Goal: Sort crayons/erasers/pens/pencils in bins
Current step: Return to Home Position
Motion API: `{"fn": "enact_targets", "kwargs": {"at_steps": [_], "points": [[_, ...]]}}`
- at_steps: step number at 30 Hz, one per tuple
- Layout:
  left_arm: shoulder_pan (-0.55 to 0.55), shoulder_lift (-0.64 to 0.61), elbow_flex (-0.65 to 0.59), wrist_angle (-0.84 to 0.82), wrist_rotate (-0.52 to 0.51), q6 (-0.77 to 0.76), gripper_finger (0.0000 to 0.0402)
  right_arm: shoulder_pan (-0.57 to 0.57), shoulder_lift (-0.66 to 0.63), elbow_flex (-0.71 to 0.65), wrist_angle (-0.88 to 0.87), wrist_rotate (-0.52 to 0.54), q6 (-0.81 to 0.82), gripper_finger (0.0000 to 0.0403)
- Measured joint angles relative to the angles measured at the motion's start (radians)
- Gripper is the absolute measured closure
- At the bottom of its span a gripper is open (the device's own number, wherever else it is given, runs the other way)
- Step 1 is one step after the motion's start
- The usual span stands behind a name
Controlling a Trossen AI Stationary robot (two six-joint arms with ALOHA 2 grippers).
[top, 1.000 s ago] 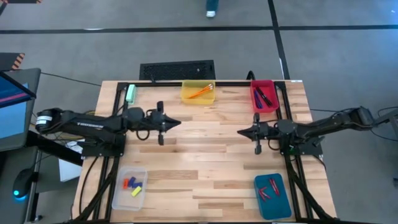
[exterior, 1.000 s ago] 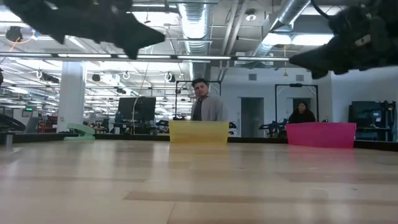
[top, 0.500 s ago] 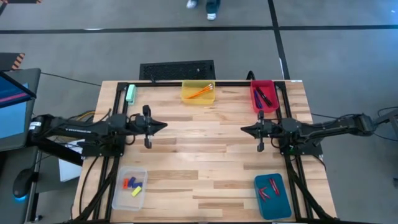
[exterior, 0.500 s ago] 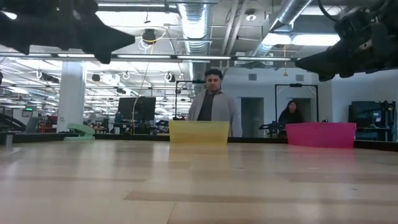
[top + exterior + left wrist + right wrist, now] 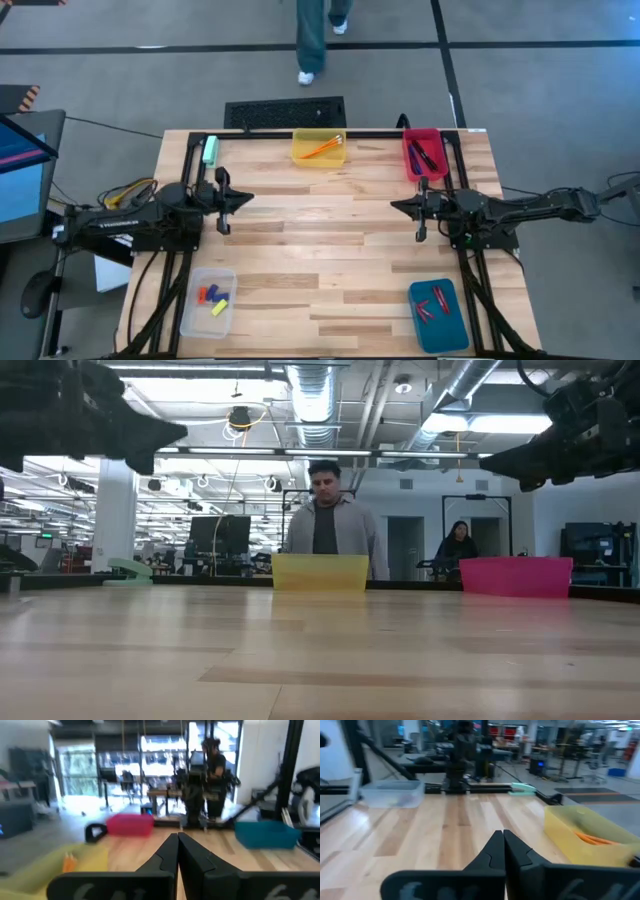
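The yellow bin (image 5: 319, 148) at the far edge holds orange pencils (image 5: 323, 149). Dark pens (image 5: 424, 157) lie in the red bin (image 5: 423, 153) at the far right. Red crayons (image 5: 432, 302) sit in the teal-blue bin (image 5: 437, 315) at the near right. Blue, red-orange and yellow erasers (image 5: 212, 298) fill the clear bin (image 5: 207, 301) at the near left. My left gripper (image 5: 248, 197) hangs shut and empty above the table's left part; its fingertips meet in the left wrist view (image 5: 177, 836). My right gripper (image 5: 394, 207) hangs shut and empty above the right part; its fingertips meet in the right wrist view (image 5: 502, 833).
A pale-green block (image 5: 210, 151) lies at the far left corner. A dark keyboard-like panel (image 5: 285, 111) sits beyond the far edge. A person (image 5: 327, 525) stands behind the yellow bin, another (image 5: 455, 548) farther back. Bare wood (image 5: 320, 240) spans the table's middle.
Both arms have drawn back from the table's middle: the left gripper toward the left edge, by a good stretch, the right gripper slightly toward the right edge. Both have stayed shut. A person behind the table has walked closer to its far edge.
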Motion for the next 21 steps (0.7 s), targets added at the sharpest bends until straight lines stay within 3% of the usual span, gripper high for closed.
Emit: {"fn": "enact_targets", "kwargs": {"at_steps": [7, 10, 16, 21], "points": [[0.081, -0.258, 0.001, -0.223, -0.006, -0.019, 0.0395, -0.008, -0.085, -0.001, -0.045, 0.037, -0.023, 0.04], [0.099, -0.265, 0.0, -0.288, -0.043, -0.019, 0.039, -0.006, -0.162, -0.001, -0.112, 0.041, -0.034, 0.04], [0.107, -0.266, -0.001, -0.34, -0.015, -0.046, 0.0388, -0.006, -0.35, -0.001, -0.27, 0.14, -0.017, 0.04], [0.106, -0.267, -0.002, -0.33, 0.04, -0.046, 0.0388, -0.016, -0.359, -0.002, -0.275, 0.14, -0.077, 0.04]]}}
